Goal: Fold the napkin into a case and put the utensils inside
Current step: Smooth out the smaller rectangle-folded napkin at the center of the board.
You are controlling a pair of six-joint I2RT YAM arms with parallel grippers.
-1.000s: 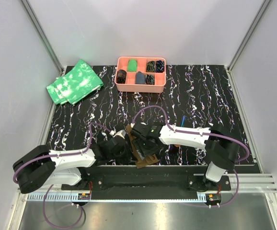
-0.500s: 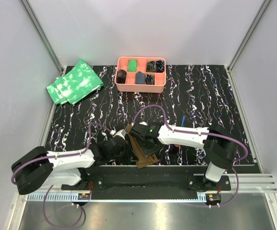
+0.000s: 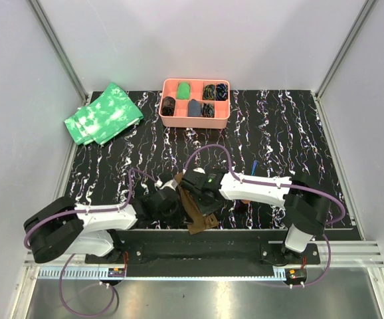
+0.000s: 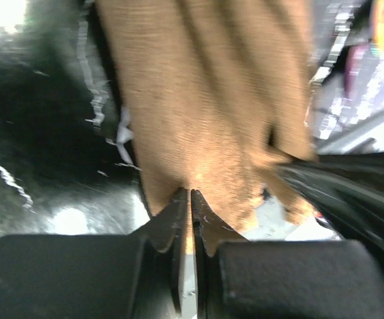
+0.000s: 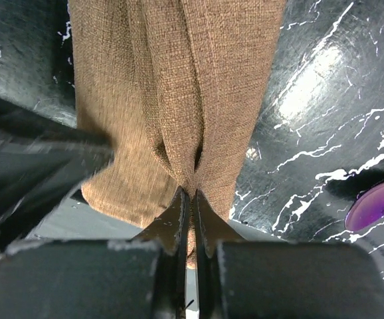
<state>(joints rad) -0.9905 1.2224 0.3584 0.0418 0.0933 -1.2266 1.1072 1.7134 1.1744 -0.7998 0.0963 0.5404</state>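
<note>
At left of centre, the left gripper (image 4: pixel 190 194) has its jaws pressed together on one edge of the napkin (image 3: pixel 197 219). The napkin lies at the near edge of the surface (image 3: pixel 278 126), between the two arms, gathered into a narrow, pleated strip. The right gripper (image 5: pixel 192 193) pinches a raised pleat of the same cloth. Further right, the utensils (image 3: pixel 256 165) lie on the surface, outside the cloth. Assessment: folding is under way; the case is not yet flat; inserting the utensils is not yet done.

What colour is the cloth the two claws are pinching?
The cloth is plain brown, no pattern. The right wrist view shows it best.
</note>
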